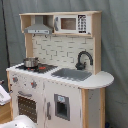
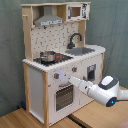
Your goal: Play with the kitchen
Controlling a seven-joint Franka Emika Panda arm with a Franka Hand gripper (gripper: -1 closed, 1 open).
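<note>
The robot arm (image 2: 102, 90) in the second exterior view is glossy white, built of rounded, bulbous segments. A darker band separates the fat joint from the slimmer forearm section. A small blue light glows on the joint's underside.

Both exterior views soft, blurred throughout. Even, diffuse indoor light; no glare. Faint shadow under the white-and-wood toy kitchen's (image 1: 55, 75) grey hood (image 1: 39, 29).

Arm (image 2: 100, 91): base cut off by second exterior view's right edge; fingers too blurred to read against the kitchen (image 2: 62, 60) front. First exterior view: only white fragments at left and bottom edges.
</note>
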